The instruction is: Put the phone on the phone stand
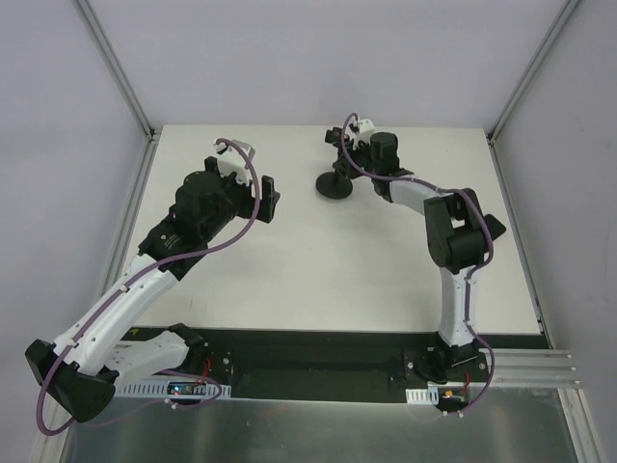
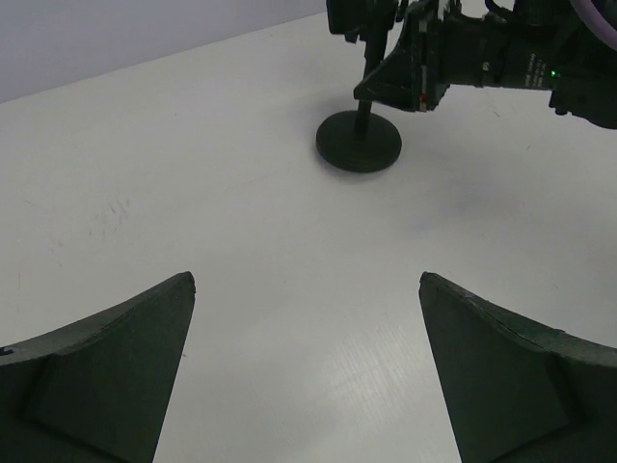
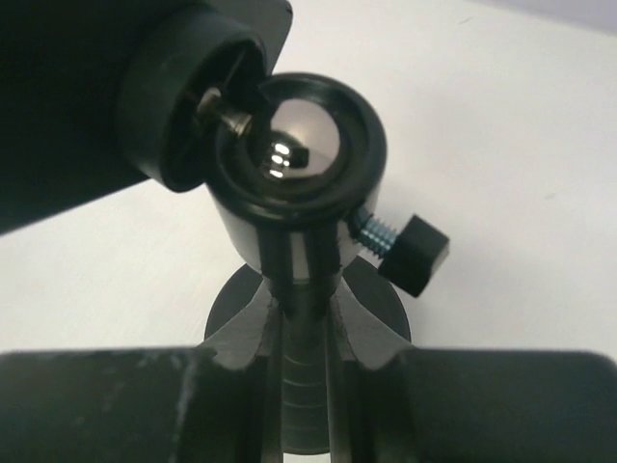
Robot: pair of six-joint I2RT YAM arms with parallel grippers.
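- The bench (image 1: 289, 280) is carrying the stand (image 1: 335, 185), which is standing upright on its disc base. No container is showing in any view.
- The right fingers (image 3: 145, 405) are sitting clamped around the stand's post, just under its ball head, and appear to be gripping it.
- The left fingers (image 2: 125, 367) are hanging wide apart and holding nothing, near the stand on its left and pointing at it.
- The phone is lying at the right edge of the bench, partly behind the right arm.
- By my reading, the stand is being moved by the right gripper. The next move is calling for the right arm to shift the stand toward the front.
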